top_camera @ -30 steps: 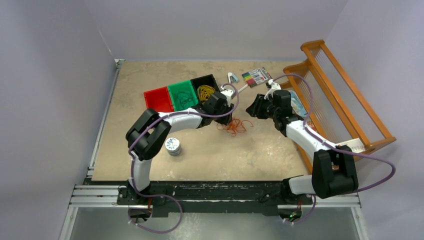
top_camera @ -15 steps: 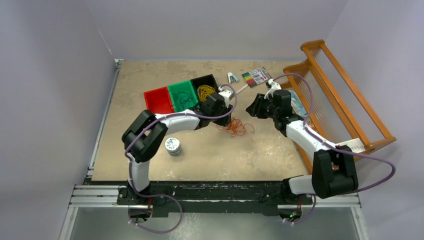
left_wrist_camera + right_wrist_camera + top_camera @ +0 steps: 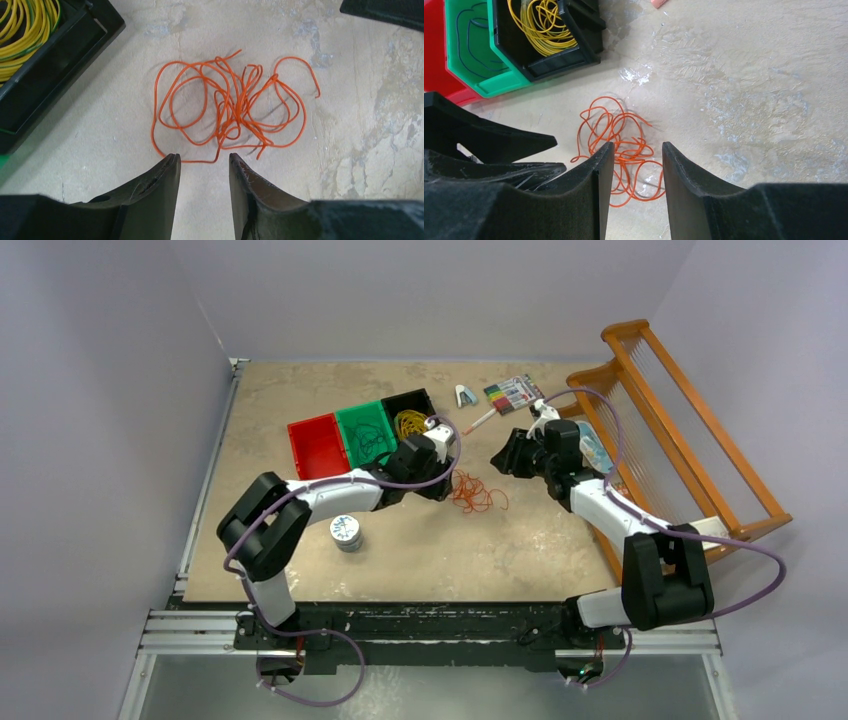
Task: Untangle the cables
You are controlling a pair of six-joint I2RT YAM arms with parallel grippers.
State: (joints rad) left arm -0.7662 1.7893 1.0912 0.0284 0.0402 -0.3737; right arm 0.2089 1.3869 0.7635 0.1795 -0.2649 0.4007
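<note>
Left wrist view: thin orange-red looped cable (image 3: 235,107) lies on beige mottled surface (image 3: 360,100), just ahead of left claw (image 3: 202,159).
Left claw: parted, empty, seemingly lined up to pick a strand.
Right claw (image 3: 636,147): parted, empty, pointed at the tangle.

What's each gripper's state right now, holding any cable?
Left gripper: open, empty; the orange cable lies just ahead of its fingertips.
Right gripper: open, empty, poised over the same cable.
</note>
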